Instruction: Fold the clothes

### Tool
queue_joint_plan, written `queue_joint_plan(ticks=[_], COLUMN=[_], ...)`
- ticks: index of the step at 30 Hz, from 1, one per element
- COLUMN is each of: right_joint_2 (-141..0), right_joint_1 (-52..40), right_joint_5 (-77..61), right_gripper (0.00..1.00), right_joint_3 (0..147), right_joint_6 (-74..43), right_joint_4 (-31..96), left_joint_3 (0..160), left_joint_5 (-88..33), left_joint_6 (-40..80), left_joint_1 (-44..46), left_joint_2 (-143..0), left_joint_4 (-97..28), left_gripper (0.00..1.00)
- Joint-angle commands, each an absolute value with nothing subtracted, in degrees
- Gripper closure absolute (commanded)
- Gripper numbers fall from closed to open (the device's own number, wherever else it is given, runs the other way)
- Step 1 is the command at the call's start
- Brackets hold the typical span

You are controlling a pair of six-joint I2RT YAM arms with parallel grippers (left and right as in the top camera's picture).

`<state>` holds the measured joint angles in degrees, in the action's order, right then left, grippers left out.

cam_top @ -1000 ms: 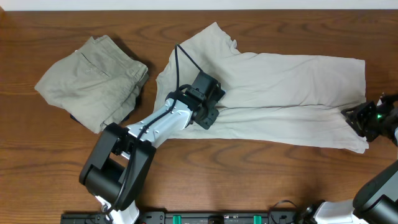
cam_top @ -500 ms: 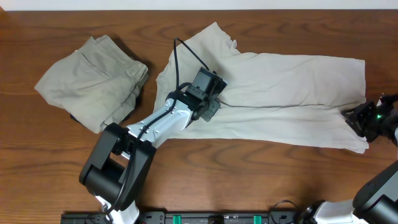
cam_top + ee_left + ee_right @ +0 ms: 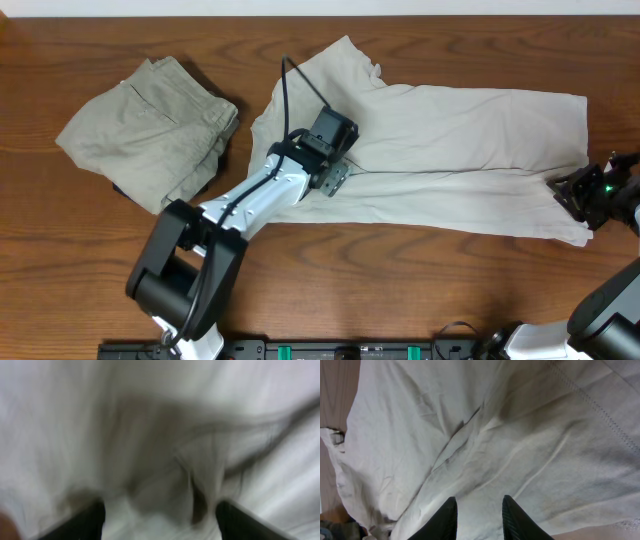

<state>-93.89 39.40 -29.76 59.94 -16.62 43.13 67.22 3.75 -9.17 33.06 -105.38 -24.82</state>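
One pale T-shirt (image 3: 460,130) spread wrinkled mid-table beside trousers (image 3: 150,130): thin, limp, light, probably best pinched at hem or sleeve. Left gripper (image 3: 160,512) mid-cloth, right gripper (image 3: 476,510) at hem, both parted, empty.

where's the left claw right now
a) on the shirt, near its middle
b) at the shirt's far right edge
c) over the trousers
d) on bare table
a: the overhead view shows the left claw down on the shirt near its middle crease, apart from the trousers, and its wrist view is filled with pale fabric.
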Motion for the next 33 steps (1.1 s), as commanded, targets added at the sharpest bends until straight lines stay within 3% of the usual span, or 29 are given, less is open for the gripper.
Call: queue_joint_plan(ticks=[1,3,4,23,30,33], right_joint_2=[-93.3,-93.3,-93.3,-93.3,-93.3,-93.3], right_joint_1=[38.9,38.9,38.9,38.9,38.9,38.9], right_joint_5=[-29.8,-29.8,-29.8,-28.5,-27.8,-26.7], right_gripper=[0.71,0.71,0.71,0.70,0.71,0.85], right_joint_3=[60.8,60.8,60.8,60.8,60.8,60.7], right_joint_6=[-15.6,-15.6,-15.6,-15.6,-15.6,-15.6], right_joint_4=[43.2,43.1,43.0,42.8,42.9,43.4], left_joint_3=[68.8,68.3,67.8,64.5,66.8,67.6], left_joint_5=[2.6,1.0,0.2,-0.5,-0.4,0.3], left_joint_6=[-3.8,-3.7,-3.7,-5.6,-6.0,-5.9], left_joint_1=[33.1,33.1,33.1,33.1,33.1,33.1], left_joint_2=[-102.4,-102.8,-103.1,-111.5,-111.3,-110.8], left_joint_4=[-30.3,-32.8,-33.0,-23.8,-25.6,-28.0], left_gripper=[0.60,0.90,0.94,0.94,0.94,0.94])
